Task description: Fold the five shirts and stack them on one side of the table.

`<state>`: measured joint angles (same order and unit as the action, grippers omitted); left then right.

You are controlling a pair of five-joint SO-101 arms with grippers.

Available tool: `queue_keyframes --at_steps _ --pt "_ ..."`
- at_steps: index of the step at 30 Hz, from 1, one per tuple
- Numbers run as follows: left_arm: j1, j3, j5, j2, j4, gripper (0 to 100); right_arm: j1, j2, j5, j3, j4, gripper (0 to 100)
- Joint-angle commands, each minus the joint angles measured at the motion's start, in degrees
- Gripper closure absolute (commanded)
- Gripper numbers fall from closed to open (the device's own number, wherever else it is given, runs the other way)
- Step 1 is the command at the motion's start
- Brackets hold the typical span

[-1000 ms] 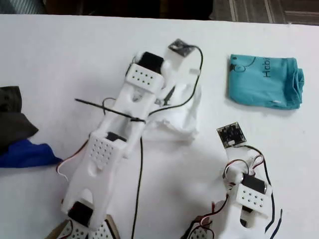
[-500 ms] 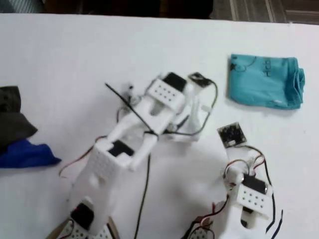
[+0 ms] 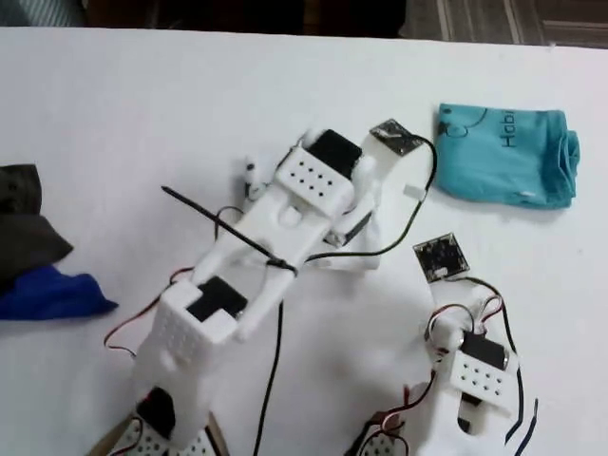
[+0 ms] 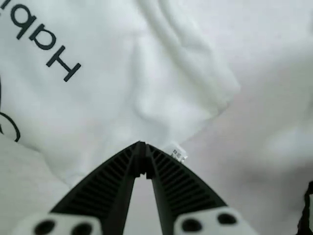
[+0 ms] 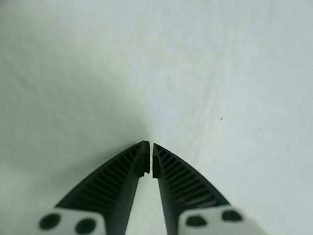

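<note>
Left gripper: jaws pressed together, tips right at the hem of the white shirt, and the cloth edge lies flat beneath them. The shirt spreads away from the tips; a small sewn tag sits just beside them on the hem. Shirt appearance: plain white, soft rumpled folds, one bunched ridge running across it, black lettering on the part farthest from the jaws. In the high view the left arm lies diagonally from the lower left to the centre of the frame and covers most of this shirt, so the shirt lies at mid-table, slightly right of centre. Right gripper: jaws closed to a hairline gap, nothing between them, over bare table. The right arm sits folded at the lower right of the high view. Other shirts, high view: teal shirt, folded into a rough rectangle, upper right, apart from both arms. Dark shirt and blue shirt, both crumpled and touching each other, at the left edge.
</note>
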<state>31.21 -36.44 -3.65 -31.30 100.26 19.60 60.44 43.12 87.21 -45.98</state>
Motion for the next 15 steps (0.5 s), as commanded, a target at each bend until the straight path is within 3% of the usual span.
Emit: queue_keyframes --at_steps 1,9,15 --pt "2.29 -0.66 0.26 3.78 -2.81 97 0.57 1.45 -0.09 -0.18 0.84 97.9" --pt "-0.7 -0.66 0.26 3.78 -4.4 97 10.51 1.54 -16.7 -1.23 4.18 97.8" --pt "-10.73 -1.1 -0.26 4.66 -0.62 97 10.42 1.54 -16.7 -1.23 4.18 97.8"
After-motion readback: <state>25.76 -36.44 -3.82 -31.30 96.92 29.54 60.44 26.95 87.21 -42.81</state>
